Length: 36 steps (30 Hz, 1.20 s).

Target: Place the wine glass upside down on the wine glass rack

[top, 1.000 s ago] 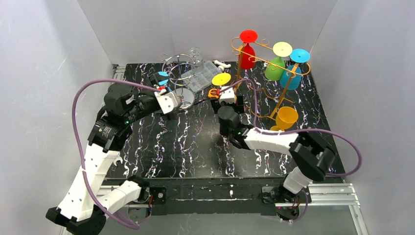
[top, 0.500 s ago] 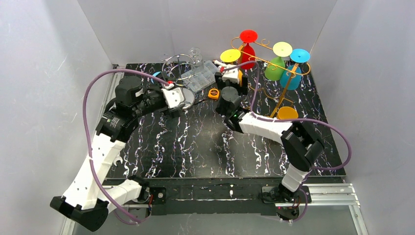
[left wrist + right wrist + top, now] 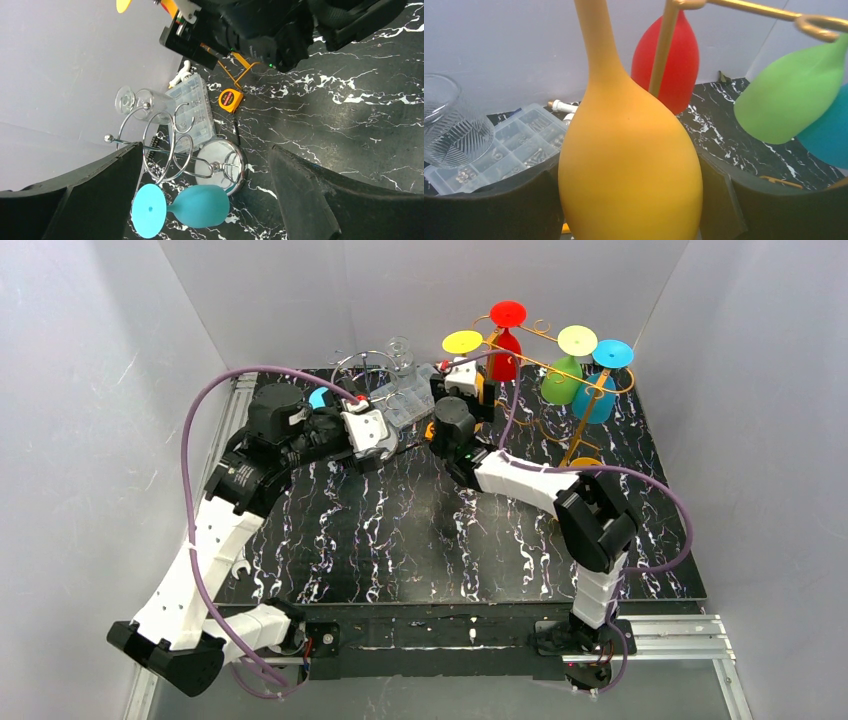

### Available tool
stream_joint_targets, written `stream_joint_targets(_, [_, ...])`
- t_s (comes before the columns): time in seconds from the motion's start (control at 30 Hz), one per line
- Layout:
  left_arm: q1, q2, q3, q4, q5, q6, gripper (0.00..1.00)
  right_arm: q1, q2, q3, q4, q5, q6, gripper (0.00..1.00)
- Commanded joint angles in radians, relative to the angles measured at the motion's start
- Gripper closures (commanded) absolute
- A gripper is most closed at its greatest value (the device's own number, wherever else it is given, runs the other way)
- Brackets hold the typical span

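Between my right jaws the yellow glass [image 3: 629, 165] sits gripped by its bowl, stem upright, foot up; the rack [image 3: 664, 45] stands just behind it. My left jaws hang released, well apart.

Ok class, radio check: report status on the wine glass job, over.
Left gripper open, empty. Right gripper shut on yellow wine glass, foot up, at gold rack. Red glass and green glass hang close by.

Right wrist view: the yellow wine glass [image 3: 629, 165] runs off our top and bottom edges, and the teal glass [image 3: 830, 135] off the right. The clear box [image 3: 509, 150] holds bits too small for us to name.
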Motion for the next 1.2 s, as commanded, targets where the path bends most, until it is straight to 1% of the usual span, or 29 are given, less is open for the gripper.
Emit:
stream_joint_targets(0.0, [-0.029, 0.011, 0.046, -0.035, -0.028, 0.022, 0.06, -0.015, 0.031, 0.094, -0.034, 0.020, 0.072, 0.69])
stream_joint_targets(0.13, [-0.048, 0.013, 0.052, -0.044, -0.049, 0.033, 0.06, -0.018, 0.041, 0.112, -0.095, 0.008, 0.121, 0.69])
stream_joint_targets(0.23, [-0.054, 0.011, 0.057, -0.044, -0.058, 0.031, 0.06, -0.018, -0.006, 0.079, -0.136, -0.009, 0.155, 0.69])
stream_joint_targets(0.4, [-0.054, -0.002, 0.051, -0.044, -0.047, 0.013, 0.08, -0.021, -0.096, -0.022, -0.087, 0.036, 0.120, 0.69])
stream_joint_targets(0.47, [-0.055, -0.010, 0.047, -0.044, -0.046, 0.016, 0.08, -0.021, -0.137, -0.074, -0.062, 0.033, 0.125, 0.69])
stream_joint_targets(0.57, [-0.055, -0.026, 0.035, -0.043, -0.049, 0.019, 0.09, -0.021, -0.171, -0.115, -0.070, 0.048, 0.141, 0.69])
stream_joint_targets(0.7, [-0.055, -0.048, 0.005, -0.043, -0.040, 0.045, 0.09, -0.024, -0.176, -0.126, -0.067, 0.071, 0.136, 0.69])
stream_joint_targets(0.83, [-0.055, -0.040, 0.011, -0.043, -0.043, 0.043, 0.09, -0.044, -0.161, -0.118, -0.061, 0.086, 0.142, 0.69])
stream_joint_targets(0.93, [-0.055, -0.023, 0.030, -0.050, -0.041, 0.039, 0.09, -0.072, -0.170, -0.132, -0.079, 0.087, 0.169, 0.69])
stream_joint_targets(1.07, [-0.063, 0.000, 0.049, -0.055, -0.045, 0.034, 0.10, -0.113, -0.201, -0.162, -0.122, 0.068, 0.248, 0.69])
stream_joint_targets(1.17, [-0.079, 0.011, 0.057, -0.055, -0.057, 0.035, 0.10, -0.125, -0.206, -0.167, -0.139, 0.059, 0.268, 0.69])
